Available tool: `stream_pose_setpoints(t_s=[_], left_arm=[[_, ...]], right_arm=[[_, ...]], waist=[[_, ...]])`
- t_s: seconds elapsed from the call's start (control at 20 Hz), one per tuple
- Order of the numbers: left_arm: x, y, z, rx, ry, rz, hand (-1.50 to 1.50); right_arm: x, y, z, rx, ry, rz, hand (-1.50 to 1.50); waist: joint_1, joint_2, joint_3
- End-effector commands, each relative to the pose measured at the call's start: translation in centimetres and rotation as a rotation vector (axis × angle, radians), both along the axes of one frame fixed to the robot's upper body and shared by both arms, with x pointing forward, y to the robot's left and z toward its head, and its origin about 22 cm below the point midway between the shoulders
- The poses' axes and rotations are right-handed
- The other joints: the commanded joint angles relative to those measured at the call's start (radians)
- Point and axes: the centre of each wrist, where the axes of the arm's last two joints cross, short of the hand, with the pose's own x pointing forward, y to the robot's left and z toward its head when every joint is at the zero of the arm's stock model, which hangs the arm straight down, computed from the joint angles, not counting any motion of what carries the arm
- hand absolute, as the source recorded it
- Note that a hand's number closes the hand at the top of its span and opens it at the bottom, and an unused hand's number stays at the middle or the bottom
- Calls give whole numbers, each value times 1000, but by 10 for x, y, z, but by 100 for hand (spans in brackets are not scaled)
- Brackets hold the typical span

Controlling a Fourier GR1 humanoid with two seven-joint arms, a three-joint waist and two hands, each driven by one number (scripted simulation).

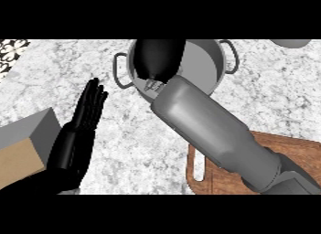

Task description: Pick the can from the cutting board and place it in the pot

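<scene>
The can itself I cannot see from my head view; it is not on the part of the board that shows, and my right hand [159,59] covers the spot over the pot where it might be. That hand shows only as a black back turned toward me, its fingers tucked out of sight beneath it, so I cannot tell whether they are curled round anything or spread. It sits over the left part of the round grey metal pot [206,64] with side handles, which stands at the top middle of the speckled grey stone counter [122,132]. From the hand my grey right forearm [216,132] runs down and to the right, crossing the pot's near rim and passing over the brown wooden cutting board [297,155] with its handle slot at the lower right. My left hand [88,109] stands at the left, fingers straight, close together and pointing up, holding nothing and resting well apart from the pot. Just left of it lies a grey and tan box [18,151] at the picture's edge. A black and white patterned patch [1,57] shows at the upper left corner.
</scene>
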Motion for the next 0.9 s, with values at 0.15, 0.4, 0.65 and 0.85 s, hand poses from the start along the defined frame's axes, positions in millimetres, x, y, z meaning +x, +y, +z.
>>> stream_pose_setpoints(t_s=[0.15,0.4,0.65,0.85], left_arm=[[13,9,-41,23,89,93,0],[4,23,-45,34,91,98,0],[1,17,-52,25,101,91,0],[10,27,-48,28,98,111,0]], right_arm=[[24,-3,-12,91,55,-114,150],[40,-19,-30,149,140,-107,150],[54,-39,-58,170,240,-123,150],[61,-54,-73,265,333,-173,150]], waist=[[-44,11,-20],[-41,10,-19],[-46,17,-19],[-67,14,-17]])
